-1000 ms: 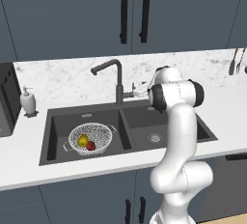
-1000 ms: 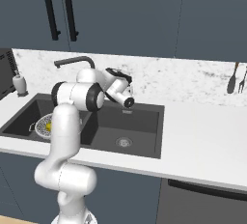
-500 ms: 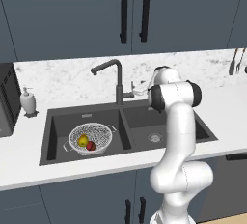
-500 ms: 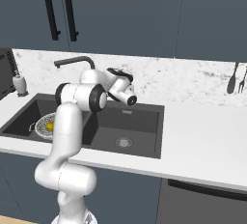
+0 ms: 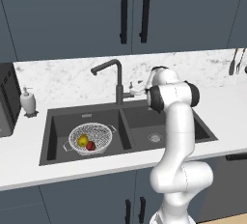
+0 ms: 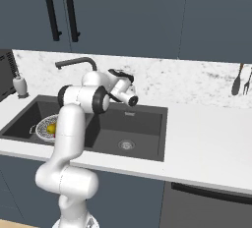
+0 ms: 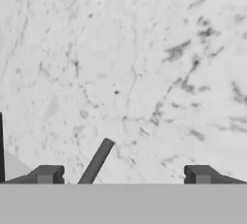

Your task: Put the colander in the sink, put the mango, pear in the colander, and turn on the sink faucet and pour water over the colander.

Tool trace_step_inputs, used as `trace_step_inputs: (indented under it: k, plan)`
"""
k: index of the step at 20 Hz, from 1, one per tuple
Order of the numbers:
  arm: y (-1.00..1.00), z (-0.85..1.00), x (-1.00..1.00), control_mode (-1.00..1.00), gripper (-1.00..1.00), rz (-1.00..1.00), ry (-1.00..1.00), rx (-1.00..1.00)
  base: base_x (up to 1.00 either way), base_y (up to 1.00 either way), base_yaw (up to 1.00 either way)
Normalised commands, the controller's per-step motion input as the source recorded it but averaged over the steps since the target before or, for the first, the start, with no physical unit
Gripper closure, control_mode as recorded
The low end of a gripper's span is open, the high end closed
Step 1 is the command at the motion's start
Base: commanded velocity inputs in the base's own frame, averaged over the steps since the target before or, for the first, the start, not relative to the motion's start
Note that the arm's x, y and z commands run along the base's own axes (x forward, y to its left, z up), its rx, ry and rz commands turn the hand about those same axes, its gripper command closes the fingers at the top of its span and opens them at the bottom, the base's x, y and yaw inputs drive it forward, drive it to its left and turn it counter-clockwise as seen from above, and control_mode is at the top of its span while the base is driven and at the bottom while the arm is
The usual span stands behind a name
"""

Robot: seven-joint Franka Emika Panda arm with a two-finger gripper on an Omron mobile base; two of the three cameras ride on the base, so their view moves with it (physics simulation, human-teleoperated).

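The wire-mesh colander [image 5: 90, 138] sits in the left basin of the dark sink [image 5: 142, 119]. The yellow pear [image 5: 83, 141] and the red mango [image 5: 90, 145] lie inside it, touching each other. The dark gooseneck sink faucet [image 5: 117, 80] rises behind the divider, its spout over the left basin, with no water showing. My gripper [image 5: 135, 91] is at the faucet's right side, by the small lever. In the hand view my gripper [image 7: 123, 175] is open, and the slim lever [image 7: 96, 162] stands between the fingertips, nearer the left one. The colander [image 6: 45, 125] also peeks out behind my arm.
A white soap dispenser [image 5: 27, 101] stands on the counter left of the sink, beside a dark appliance [image 5: 5, 102]. Utensils [image 6: 241, 79] hang on the marble backsplash at the far right. The right basin holds just its steel drain [image 5: 154, 137].
The hand has edged slightly toward the faucet's lever. Colander and fruit have not moved.
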Motion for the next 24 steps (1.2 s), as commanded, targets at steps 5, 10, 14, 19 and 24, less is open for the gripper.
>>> trace_step_inputs:
  k: [5,10,14,19,24]
  plan:
    - [0.15,0.0,0.1,-1.0,-1.0,0.0,0.0,-0.06,0.0,0.0,0.0]
    - [0.06,0.0,0.28,-1.0,-1.0,0.0,0.0,-0.05,0.0,0.0,0.0]
    - [0.02,0.0,0.36,-1.0,-1.0,0.0,0.0,-0.04,0.0,0.0,0.0]
    - [0.0,0.0,0.38,-1.0,-1.0,0.0,0.0,-0.01,0.0,0.0,0.0]
    - [0.19,-0.04,0.28,-1.0,-1.0,0.0,0.0,0.0,0.0,0.0,0.0]
